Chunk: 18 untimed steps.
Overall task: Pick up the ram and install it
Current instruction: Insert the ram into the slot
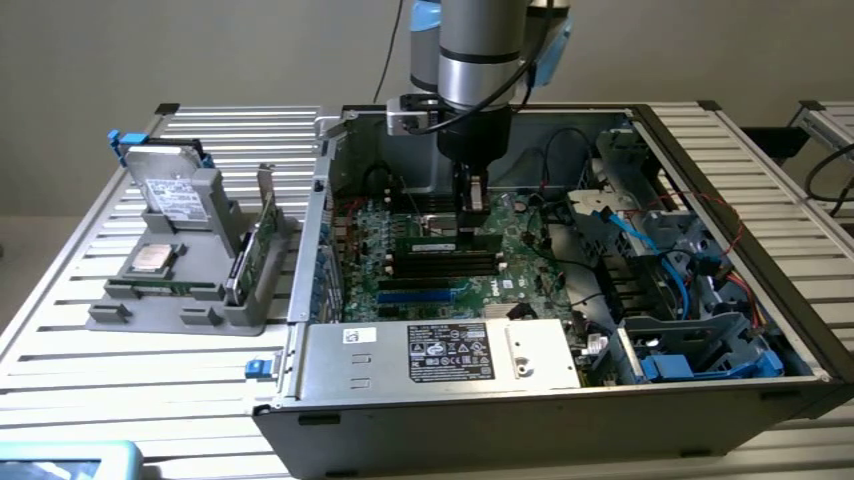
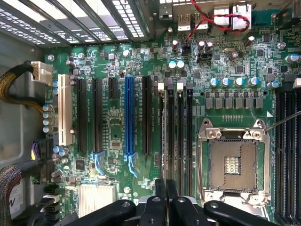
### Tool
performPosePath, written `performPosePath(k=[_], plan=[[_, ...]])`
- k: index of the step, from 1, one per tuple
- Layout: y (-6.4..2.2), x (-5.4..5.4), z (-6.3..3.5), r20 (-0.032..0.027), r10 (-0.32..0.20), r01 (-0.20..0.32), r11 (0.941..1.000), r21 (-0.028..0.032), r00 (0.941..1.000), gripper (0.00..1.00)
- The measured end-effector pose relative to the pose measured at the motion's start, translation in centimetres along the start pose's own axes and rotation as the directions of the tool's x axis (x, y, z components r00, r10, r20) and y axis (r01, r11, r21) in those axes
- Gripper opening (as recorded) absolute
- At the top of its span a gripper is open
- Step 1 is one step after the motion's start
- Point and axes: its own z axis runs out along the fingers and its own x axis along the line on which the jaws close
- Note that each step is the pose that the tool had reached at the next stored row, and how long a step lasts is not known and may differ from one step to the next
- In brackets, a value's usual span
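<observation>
- Exterior view: your gripper [image 1: 469,228] is pinched shut on the ram [image 1: 447,246], which sits upright at the slots [image 1: 441,266]. If it's skewed, pushing could flex it or gouge the board [image 1: 521,262].
- Wrist view: fingers [image 2: 160,195] are together over the slots. If a white clip [image 2: 162,86] is closed, the ram probably won't seat.

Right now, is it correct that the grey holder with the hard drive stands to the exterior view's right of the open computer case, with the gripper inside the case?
Not quite: the exterior view shows the grey holder with the hard drive to that view's left of the open computer case, not its right. The gripper is indeed inside the case.
</observation>
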Motion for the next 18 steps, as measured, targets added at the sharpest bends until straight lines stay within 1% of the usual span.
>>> performPosePath(k=[7, 13, 15, 18], plan=[[0.00, 0.11, 0.31, -0.0038, 0.000, 0.000, 1.0000, 0.0001, 1.0000, 0.12], [0.00, 0.15, 0.64, -0.0047, 0.000, 0.000, 1.0000, 0.0002, 1.0000, 0.12], [0.01, 0.14, 0.69, -0.0049, 0.000, 0.000, 1.0000, 0.0013, 1.0000, 0.12], [0.08, 0.13, 0.80, -0.0046, 0.001, -0.001, 1.0000, 0.0053, 1.0000, 0.12]])
